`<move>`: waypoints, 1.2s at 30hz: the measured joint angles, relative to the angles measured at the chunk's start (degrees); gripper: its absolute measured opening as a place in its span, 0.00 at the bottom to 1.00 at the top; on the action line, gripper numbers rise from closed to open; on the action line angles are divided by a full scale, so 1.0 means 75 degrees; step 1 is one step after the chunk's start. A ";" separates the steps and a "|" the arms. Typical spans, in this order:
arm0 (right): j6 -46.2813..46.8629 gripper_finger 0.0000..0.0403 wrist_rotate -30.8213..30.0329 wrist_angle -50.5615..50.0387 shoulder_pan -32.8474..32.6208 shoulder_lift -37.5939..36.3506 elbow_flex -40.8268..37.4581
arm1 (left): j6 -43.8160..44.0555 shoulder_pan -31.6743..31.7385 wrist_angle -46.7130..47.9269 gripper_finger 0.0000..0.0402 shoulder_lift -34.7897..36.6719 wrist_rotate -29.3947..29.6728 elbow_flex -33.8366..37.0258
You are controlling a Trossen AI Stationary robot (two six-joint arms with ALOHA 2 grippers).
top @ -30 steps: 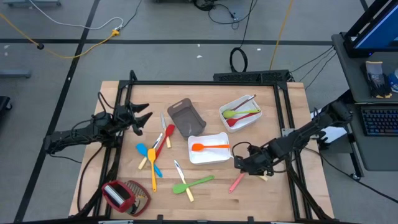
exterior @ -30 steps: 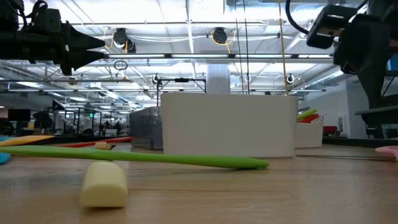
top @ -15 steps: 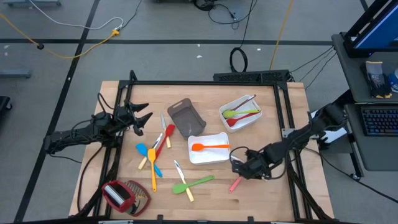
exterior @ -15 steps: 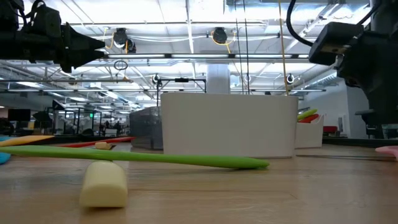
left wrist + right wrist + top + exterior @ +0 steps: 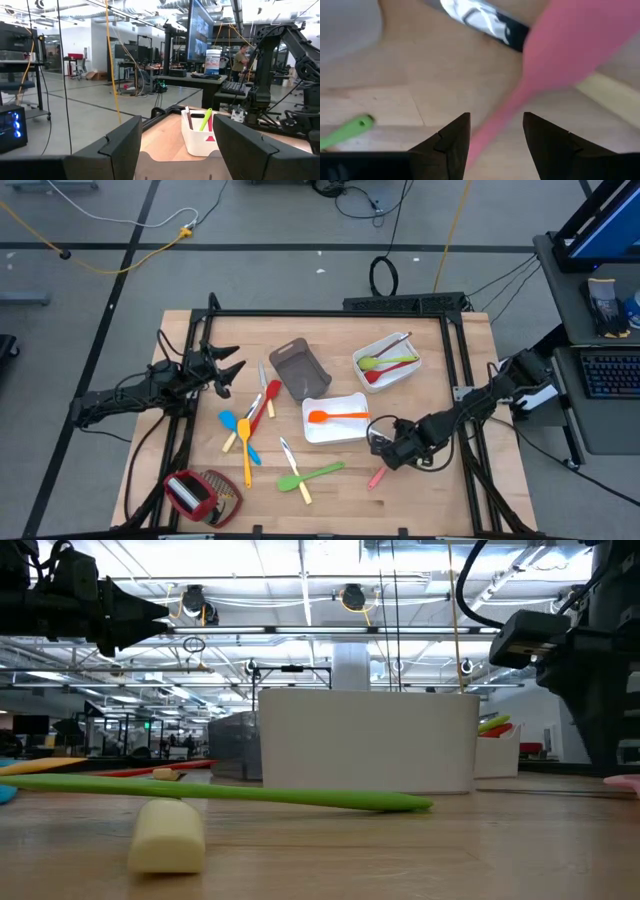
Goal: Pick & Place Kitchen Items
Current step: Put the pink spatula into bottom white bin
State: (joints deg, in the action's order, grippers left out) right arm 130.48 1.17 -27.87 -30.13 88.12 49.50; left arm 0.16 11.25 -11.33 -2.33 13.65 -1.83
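Pink is what fills the right wrist view: the pink spatula (image 5: 555, 55) lies on the wooden surface (image 5: 400, 500) with its handle running down between the two dark fingers (image 5: 451, 140) of the right gripper (image 5: 385, 452), which stand apart on either side of it and have not yet closed. Over the last second this gripper has come down over the spatula's head, so that from above only the handle end (image 5: 376, 478) shows past the arm. My reading is that the approach is over and the next step is to sink a little and close on the handle.

The left gripper (image 5: 232, 369) has not moved; it hangs open near the table's left edge, above the loose cluster of spoons (image 5: 246, 442) and knives.

The overhead camera gives the sorting so far: an orange spoon (image 5: 335, 416) in the near white tray, green and red pieces in the far white tray (image 5: 400, 345), the grey tray (image 5: 290, 360) with nothing visible in it, and a green spatula (image 5: 318, 474) out on the wood. It hides the fingers. The wrist camera shows them straddling the handle, plus the tip of the green spatula (image 5: 347, 131) off to one side. The low camera catches only a sliver of the pink spatula (image 5: 622, 781) at its edge.
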 joint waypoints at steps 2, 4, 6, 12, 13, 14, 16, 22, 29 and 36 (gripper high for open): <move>0.0024 0.42 -0.0148 -0.0069 0.0000 0.0000 0.0000 | 0.0000 -0.0003 0.0000 0.62 0.0000 0.0000 0.0000; 0.0032 0.41 -0.0174 -0.0121 0.0003 0.0018 0.0000 | 0.0002 0.0000 0.0000 0.62 0.0000 0.0000 0.0000; 0.0038 0.41 -0.0151 -0.0109 0.0003 0.0111 0.0000 | 0.0003 -0.0001 0.0000 0.62 0.0000 0.0000 0.0000; 0.0058 0.40 0.0055 0.0252 -0.0051 0.0547 0.0012 | 0.0012 -0.0002 -0.0001 0.62 -0.0001 0.0000 0.0000; 0.0058 0.40 0.0064 0.0308 -0.0052 0.0646 0.0013 | 0.0012 -0.0003 -0.0003 0.62 0.0000 0.0000 0.0000; 0.0056 0.40 0.0078 0.0363 -0.0051 0.0735 0.0015 | 0.0012 0.0000 -0.0001 0.62 0.0000 -0.0003 0.0000; 0.0052 0.39 0.0076 0.0434 -0.0050 0.0867 0.0024 | 0.0020 0.0000 -0.0017 0.62 0.0000 -0.0003 0.0000; 0.0058 0.34 0.0102 0.0471 -0.0053 0.0970 0.0026 | 0.0042 -0.0003 -0.0009 0.62 0.0000 -0.0003 -0.0002; 0.0053 0.19 0.0063 0.0497 -0.0150 0.0820 -0.0001 | 0.0041 0.0000 -0.0007 0.62 0.0000 -0.0003 0.0000; 0.0064 0.05 -0.0105 0.0551 -0.0236 0.0604 -0.0016 | 0.0015 -0.0003 -0.0003 0.62 0.0000 -0.0003 0.0000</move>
State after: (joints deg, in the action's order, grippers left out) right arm 130.96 0.38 -23.74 -31.90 92.64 49.37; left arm 0.27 11.23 -11.35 -2.33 13.63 -1.83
